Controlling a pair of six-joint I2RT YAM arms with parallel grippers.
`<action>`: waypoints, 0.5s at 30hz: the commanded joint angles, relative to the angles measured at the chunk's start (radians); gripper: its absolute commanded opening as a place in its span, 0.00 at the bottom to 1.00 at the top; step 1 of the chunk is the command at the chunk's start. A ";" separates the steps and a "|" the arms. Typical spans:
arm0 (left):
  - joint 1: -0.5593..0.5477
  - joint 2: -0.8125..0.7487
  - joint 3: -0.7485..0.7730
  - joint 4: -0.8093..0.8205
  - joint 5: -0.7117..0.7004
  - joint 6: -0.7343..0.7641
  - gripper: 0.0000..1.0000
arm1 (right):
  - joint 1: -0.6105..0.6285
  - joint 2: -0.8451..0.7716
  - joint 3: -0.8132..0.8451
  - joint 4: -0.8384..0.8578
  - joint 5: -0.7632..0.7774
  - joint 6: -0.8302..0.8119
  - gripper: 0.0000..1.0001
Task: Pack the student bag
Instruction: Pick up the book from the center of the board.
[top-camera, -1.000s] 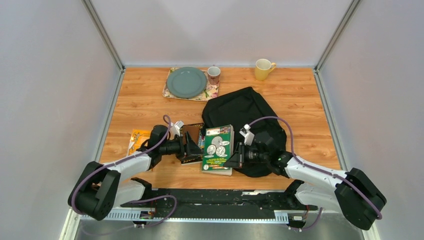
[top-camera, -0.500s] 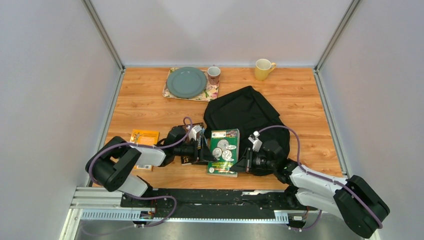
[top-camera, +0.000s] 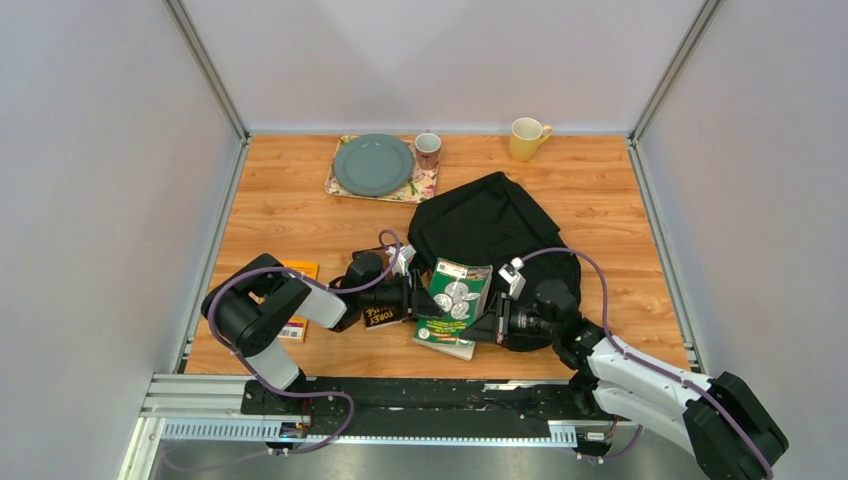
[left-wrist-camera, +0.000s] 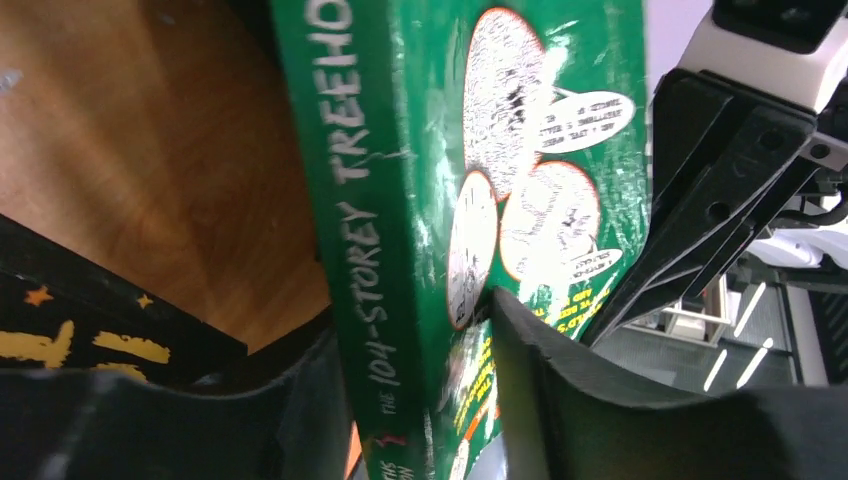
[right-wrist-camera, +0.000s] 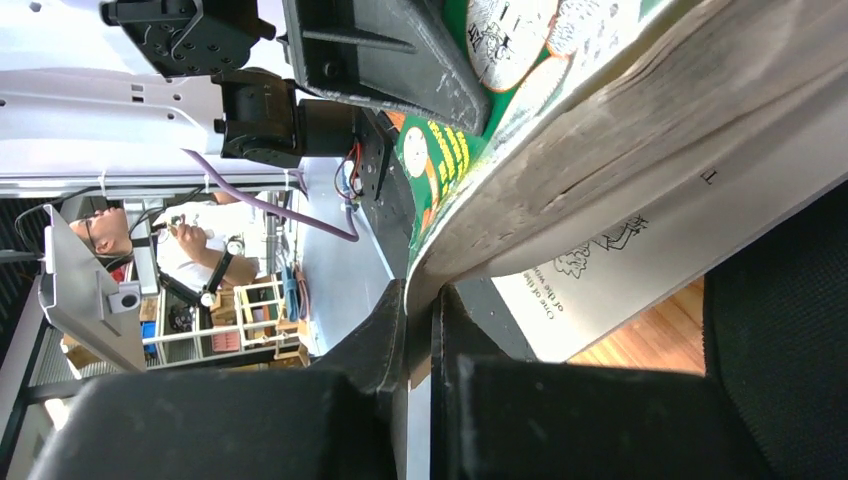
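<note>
Both arms reach low toward the middle of the table (top-camera: 290, 200) and meet at a tilted green book (top-camera: 455, 298). The left gripper (top-camera: 418, 298) is closing its fingers around either side of the spine, and the right gripper (top-camera: 482, 327) is pinched on the cover's edge. The student bag (top-camera: 490, 225) lies right of centre, just behind the book.

green book (left-wrist-camera: 400, 250) spine-on, between closing jaws | wooden table (left-wrist-camera: 130, 170) behind | dark book (left-wrist-camera: 60, 340) lower-left
</note>
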 joint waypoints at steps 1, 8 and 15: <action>-0.014 -0.027 0.028 0.174 0.016 -0.039 0.42 | -0.001 0.006 0.001 -0.010 -0.024 -0.026 0.00; -0.009 -0.180 0.063 -0.009 -0.005 0.061 0.00 | -0.002 -0.026 0.126 -0.342 0.150 -0.106 0.27; 0.031 -0.538 0.242 -0.632 -0.353 0.380 0.00 | -0.004 -0.236 0.324 -0.779 0.558 -0.147 0.75</action>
